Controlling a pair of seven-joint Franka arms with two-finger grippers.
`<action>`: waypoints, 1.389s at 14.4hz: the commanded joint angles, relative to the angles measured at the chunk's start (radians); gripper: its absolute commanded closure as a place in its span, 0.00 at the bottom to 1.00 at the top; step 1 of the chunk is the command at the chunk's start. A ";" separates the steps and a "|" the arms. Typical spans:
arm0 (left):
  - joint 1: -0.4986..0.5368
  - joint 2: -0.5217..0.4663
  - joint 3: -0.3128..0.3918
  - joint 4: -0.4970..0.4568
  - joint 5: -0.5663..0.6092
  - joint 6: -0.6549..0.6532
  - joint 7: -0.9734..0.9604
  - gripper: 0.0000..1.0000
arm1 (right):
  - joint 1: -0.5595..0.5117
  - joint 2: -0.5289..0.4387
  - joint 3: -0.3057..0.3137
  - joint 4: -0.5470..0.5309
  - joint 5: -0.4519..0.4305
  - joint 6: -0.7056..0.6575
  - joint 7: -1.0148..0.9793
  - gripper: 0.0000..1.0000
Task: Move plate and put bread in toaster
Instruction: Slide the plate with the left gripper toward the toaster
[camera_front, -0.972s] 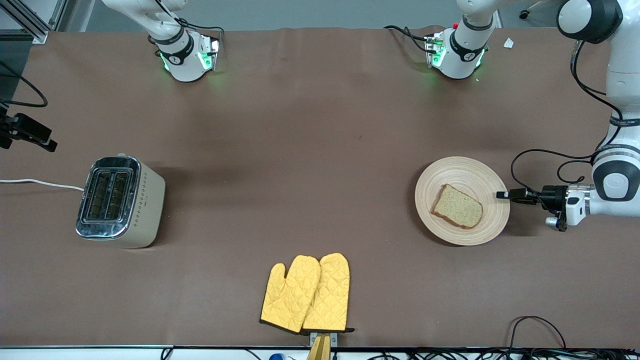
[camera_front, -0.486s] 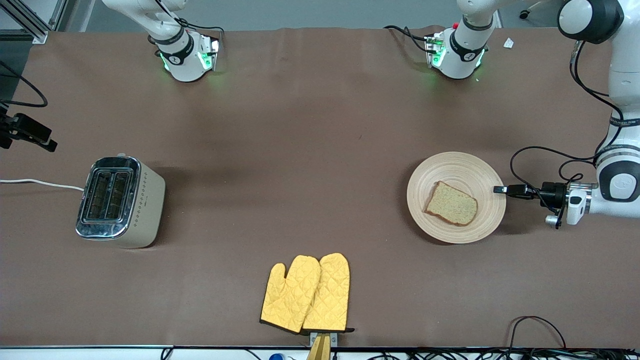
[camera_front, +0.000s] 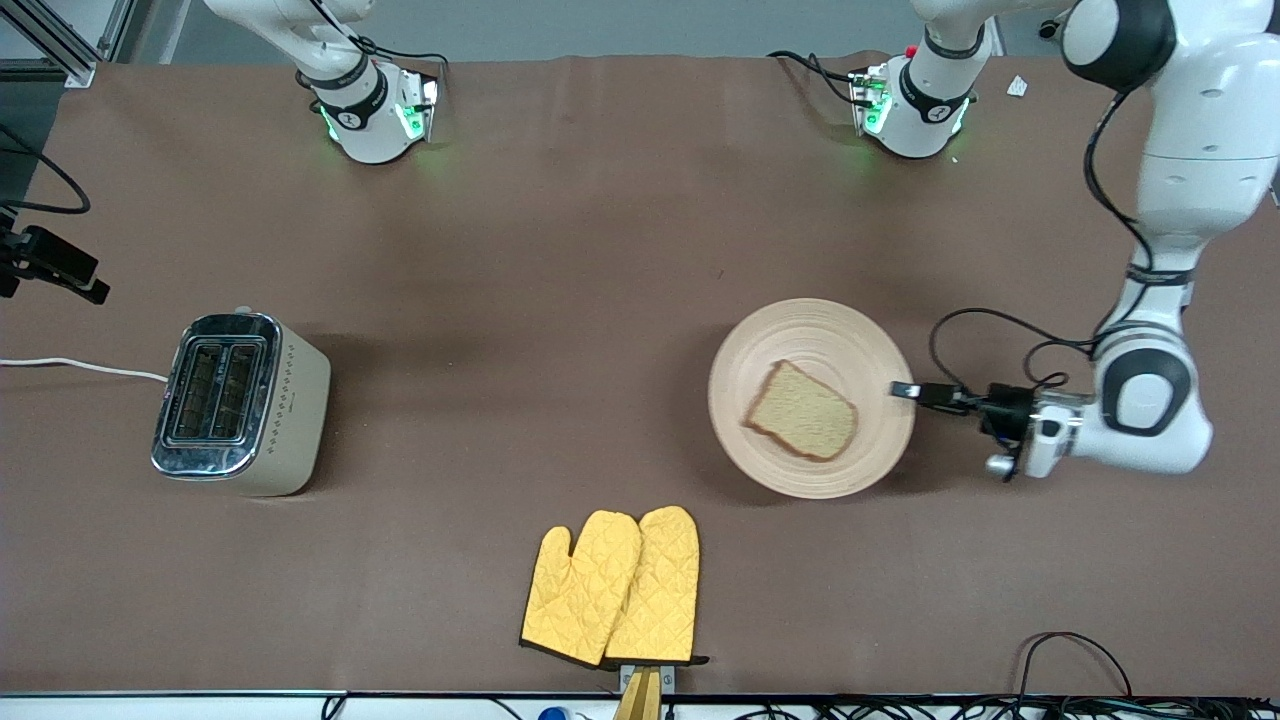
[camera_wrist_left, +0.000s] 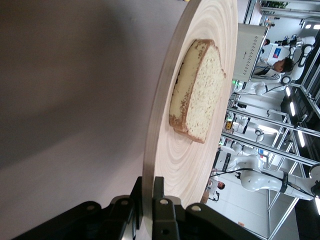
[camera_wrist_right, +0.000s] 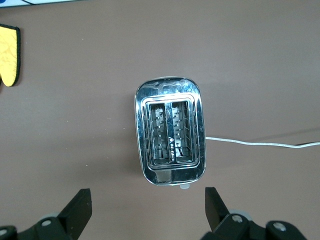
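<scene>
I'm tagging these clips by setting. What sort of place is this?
Probably a robotics lab, not a kitchen: the toaster sits on a brown-covered table with the plate held above it, and more robot arms stand among metal frames.

Brown-covered table (camera_front: 600, 250), metal framing (camera_wrist_left: 280, 125)

Plate carried toward the toaster's end

The left claw (camera_front: 903, 391), clamped on the plate (camera_front: 810, 330) rim, carries it and the bread (camera_front: 801, 411) above the worktop (camera_front: 560, 250).

The plate (camera_front: 812, 330) looks like pale matt wood with ring grooves; the bread (camera_front: 801, 411) is speckled and porous. The toaster (camera_front: 238, 403) has a glossy chrome top and matt cream sides, and the yellow mitts (camera_front: 613, 588) are quilted cloth.
</scene>
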 joint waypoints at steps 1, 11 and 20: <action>-0.095 0.005 -0.001 -0.028 -0.111 0.091 -0.011 1.00 | -0.011 -0.006 0.008 0.012 0.006 -0.006 0.006 0.00; -0.491 0.048 -0.001 -0.013 -0.487 0.521 -0.086 1.00 | -0.003 -0.007 0.014 0.027 0.004 -0.006 -0.013 0.00; -0.636 0.056 -0.003 -0.006 -0.644 0.639 -0.089 1.00 | 0.086 0.100 0.014 0.017 0.006 0.031 -0.045 0.00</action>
